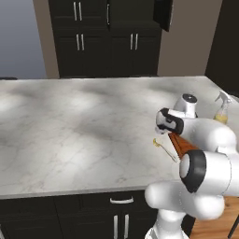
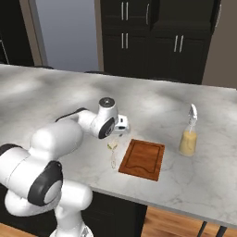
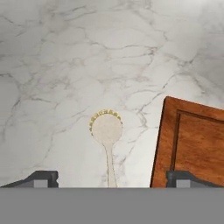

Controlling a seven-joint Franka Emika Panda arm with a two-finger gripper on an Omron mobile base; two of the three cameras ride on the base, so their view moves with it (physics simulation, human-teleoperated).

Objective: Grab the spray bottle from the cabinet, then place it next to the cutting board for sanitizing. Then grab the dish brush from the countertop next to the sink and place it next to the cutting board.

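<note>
The dish brush (image 3: 107, 135) lies flat on the white-marbled slab just left of the reddish-brown cutting board (image 3: 192, 144), its round yellow-rimmed head pointing away from me. My gripper (image 3: 111, 177) hangs right above the handle, open, its two fingertips (image 3: 41, 178) wide apart and touching nothing. From the right base view the brush (image 2: 112, 152) rests beside the board (image 2: 143, 159), under the gripper (image 2: 119, 131). The spray bottle (image 2: 189, 134) stands upright on the board's other side. In the left base view the brush (image 1: 163, 147) shows in full, the board (image 1: 183, 144) and bottle (image 1: 221, 108) partly behind my arm.
The marbled island slab (image 1: 70, 126) stretches wide to the left and back. Dark cabinets (image 1: 107, 32) with silver bar handles line the far wall. The slab's near edge (image 2: 152, 196) runs close below the board, with wooden floor beyond it.
</note>
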